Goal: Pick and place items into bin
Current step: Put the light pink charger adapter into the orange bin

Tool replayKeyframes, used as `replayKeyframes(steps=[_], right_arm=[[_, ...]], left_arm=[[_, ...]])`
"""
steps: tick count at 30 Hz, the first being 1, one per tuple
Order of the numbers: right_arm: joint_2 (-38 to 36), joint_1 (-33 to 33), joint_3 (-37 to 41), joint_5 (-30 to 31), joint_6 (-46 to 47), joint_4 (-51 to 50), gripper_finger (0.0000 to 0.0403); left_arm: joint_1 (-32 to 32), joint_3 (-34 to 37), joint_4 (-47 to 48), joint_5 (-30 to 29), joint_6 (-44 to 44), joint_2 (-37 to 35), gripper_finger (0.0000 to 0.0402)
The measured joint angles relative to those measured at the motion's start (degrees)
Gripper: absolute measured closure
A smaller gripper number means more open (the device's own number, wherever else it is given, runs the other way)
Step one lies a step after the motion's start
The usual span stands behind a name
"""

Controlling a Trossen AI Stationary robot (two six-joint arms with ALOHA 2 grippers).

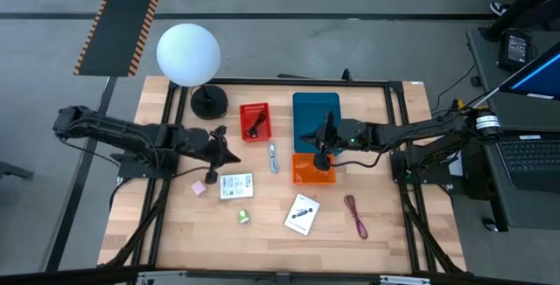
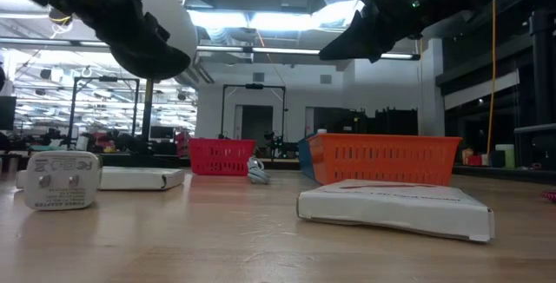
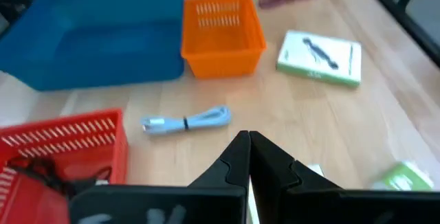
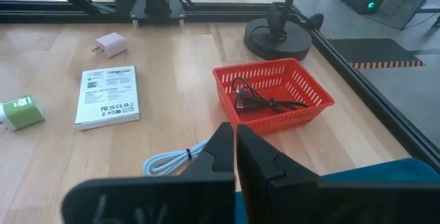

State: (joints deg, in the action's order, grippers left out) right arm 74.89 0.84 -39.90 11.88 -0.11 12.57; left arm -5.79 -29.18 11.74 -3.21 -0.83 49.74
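Left gripper [image 1: 229, 156]: clenched on nothing, above bare wood between red basket [image 1: 255, 121] and white box [image 1: 236, 185].
Right gripper [image 1: 319, 156]: clenched, empty, over the left side of the blue bin [image 1: 316, 114].
Black cable [image 4: 265, 100]: inside red basket.
Blue-white cable [image 1: 273, 156]: loose between baskets.
Maroon cable [image 1: 354, 214]: near the front right edge.
Open room: front left wood.
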Motion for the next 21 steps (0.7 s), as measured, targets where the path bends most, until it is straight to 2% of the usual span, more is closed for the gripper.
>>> replayKeyframes(steps=[5, 11, 16, 21], right_arm=[[0.0, 0.0, 0.0, 0.0, -0.2, -0.2, 0.0402], [0.0, 0.0, 0.0, 0.0, -2.7, -0.1, 0.0402], [0.0, 0.0, 0.0, 0.1, -3.8, 0.1, 0.0402], [0.0, 0.0, 0.0, 0.1, -3.4, 0.1, 0.0402]], left_arm=[[-5.1, -7.0, 11.9, -5.1, -4.5, 4.0, 0.0399], [-9.1, -14.8, 24.7, -4.5, -7.1, 9.9, 0.0398], [-12.3, -18.2, 27.4, -0.8, -10.3, 14.1, 0.0398], [-15.8, -19.9, 28.5, -0.2, -12.2, 18.2, 0.0395]])
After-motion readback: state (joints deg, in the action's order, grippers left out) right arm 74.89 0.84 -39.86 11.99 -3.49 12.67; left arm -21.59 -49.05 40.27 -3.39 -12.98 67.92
